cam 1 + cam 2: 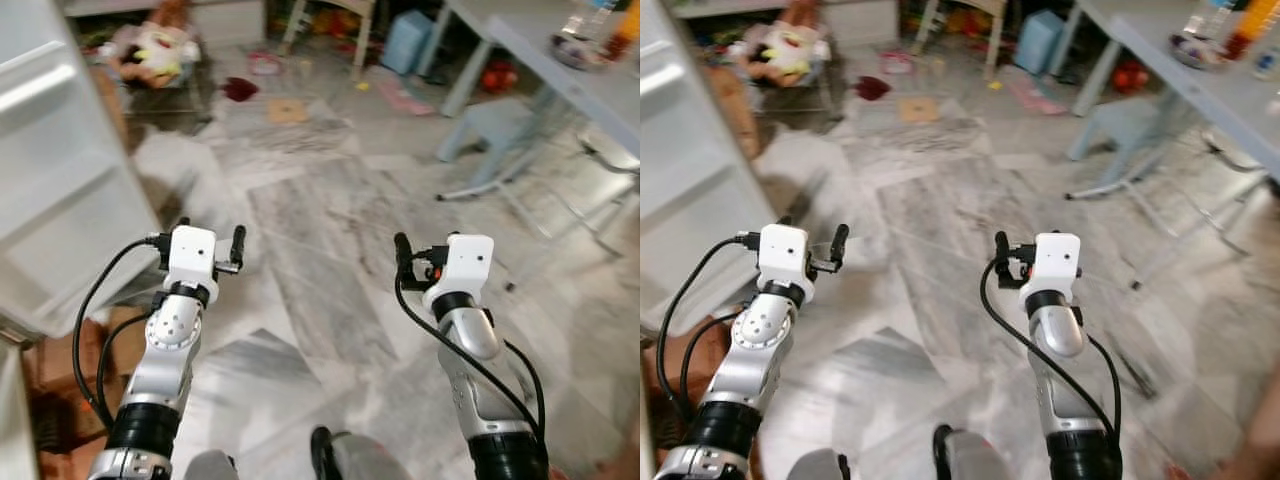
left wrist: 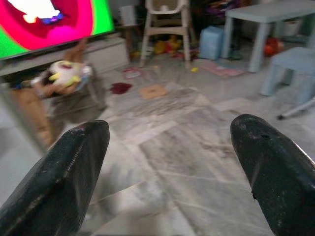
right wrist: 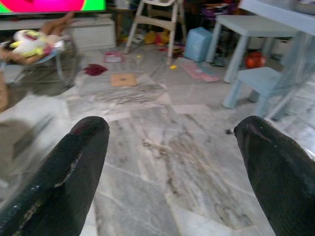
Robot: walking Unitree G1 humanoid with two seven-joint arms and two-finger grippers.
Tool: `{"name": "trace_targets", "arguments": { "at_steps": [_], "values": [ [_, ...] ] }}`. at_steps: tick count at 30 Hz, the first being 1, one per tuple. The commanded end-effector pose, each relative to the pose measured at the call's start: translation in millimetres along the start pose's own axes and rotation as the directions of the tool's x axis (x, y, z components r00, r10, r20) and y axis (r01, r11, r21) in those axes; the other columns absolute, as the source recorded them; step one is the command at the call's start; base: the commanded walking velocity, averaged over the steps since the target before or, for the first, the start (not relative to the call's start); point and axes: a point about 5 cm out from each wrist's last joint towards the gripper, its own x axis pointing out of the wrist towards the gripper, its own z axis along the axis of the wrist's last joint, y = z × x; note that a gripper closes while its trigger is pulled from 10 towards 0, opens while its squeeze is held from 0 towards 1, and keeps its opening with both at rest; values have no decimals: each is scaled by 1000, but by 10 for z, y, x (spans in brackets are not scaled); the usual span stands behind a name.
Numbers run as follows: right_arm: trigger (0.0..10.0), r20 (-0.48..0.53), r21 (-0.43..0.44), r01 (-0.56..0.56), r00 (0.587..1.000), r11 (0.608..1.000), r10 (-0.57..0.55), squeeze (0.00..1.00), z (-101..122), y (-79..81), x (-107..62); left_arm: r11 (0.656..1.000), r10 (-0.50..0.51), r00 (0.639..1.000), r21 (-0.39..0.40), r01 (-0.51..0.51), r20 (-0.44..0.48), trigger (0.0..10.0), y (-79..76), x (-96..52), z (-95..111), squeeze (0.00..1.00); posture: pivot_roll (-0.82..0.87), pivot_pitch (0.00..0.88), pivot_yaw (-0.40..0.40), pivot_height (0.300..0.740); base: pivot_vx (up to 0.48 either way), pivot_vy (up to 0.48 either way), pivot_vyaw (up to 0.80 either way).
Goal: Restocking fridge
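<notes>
The head views are blurred, and the white fridge door (image 1: 55, 170) with its shelves is cut off at the robot's left edge. Grey marbled floor (image 1: 320, 250) spreads ahead, with toys at the far end and a pale blue tabletop (image 1: 560, 60) to the right. The left end effector (image 2: 167, 162) and right end effector (image 3: 170, 162) hover over the floor, fingers spread wide, grasping nothing.
</notes>
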Motion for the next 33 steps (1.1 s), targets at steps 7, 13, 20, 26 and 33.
{"name": "trace_targets", "arguments": {
  "at_steps": [7, 13, 20, 26, 33],
  "values": [
    [10000, 21, -10, 18, 1000, 1000, -17, 0, 57, -33, 14, 1000, -17, 1000, -4, 17, -19, 10000, -76, -33, -29, 0, -16, 79, -32, 740, 0, -462, -68],
    [10000, 26, -12, 18, 1000, 1000, -17, 0, 60, -32, 17, 1000, -27, 1000, -11, 27, -14, 10000, -102, 6, 15, 0, -21, 63, -31, 740, 41, -430, -746],
    [10000, 41, -20, 8, 999, 1000, -7, 0, 89, -24, -1, 1000, -2, 1000, -24, 2, 0, 10000, -101, 40, 50, 0, -25, 57, -33, 740, 373, -43, -114],
    [10000, 45, -28, 2, 999, 1000, -1, 0, 94, -16, -11, 999, -30, 1000, -14, 30, 6, 10000, -125, 46, 52, 0, -30, 52, -35, 740, 480, 0, 0],
    [10000, 50, -30, -2, 999, 1000, 3, 0, 103, -10, -2, 999, -45, 999, -7, 45, 17, 10000, -150, 50, 62, 0, -29, 49, -34, 740, 480, 0, 0]
  ]
}}
